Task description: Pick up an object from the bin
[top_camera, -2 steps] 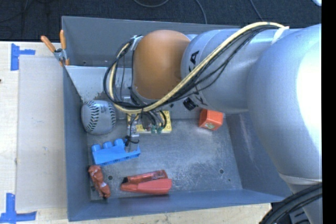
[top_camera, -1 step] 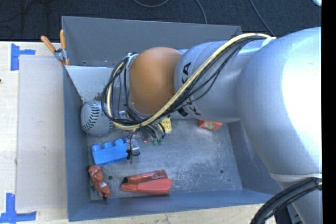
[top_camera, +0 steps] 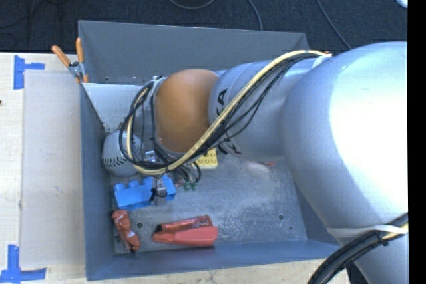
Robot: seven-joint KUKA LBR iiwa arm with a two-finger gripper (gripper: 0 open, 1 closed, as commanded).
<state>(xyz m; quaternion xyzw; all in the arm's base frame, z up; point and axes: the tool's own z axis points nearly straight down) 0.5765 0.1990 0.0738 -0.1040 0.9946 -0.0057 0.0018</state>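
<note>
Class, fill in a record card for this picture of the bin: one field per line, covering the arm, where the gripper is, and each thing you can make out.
Bin: grey metal bin
Arm: silver arm, reaching in from the right
Wrist: orange cover, with cables looped about it
Gripper position: gripper low at the blue blocky thing, in the bin's lower left
Held thing: cannot tell
Near front wall: red flat tool
Lower left corner: reddish-brown crumpled thing
Partly under the arm: yellow thing
</note>
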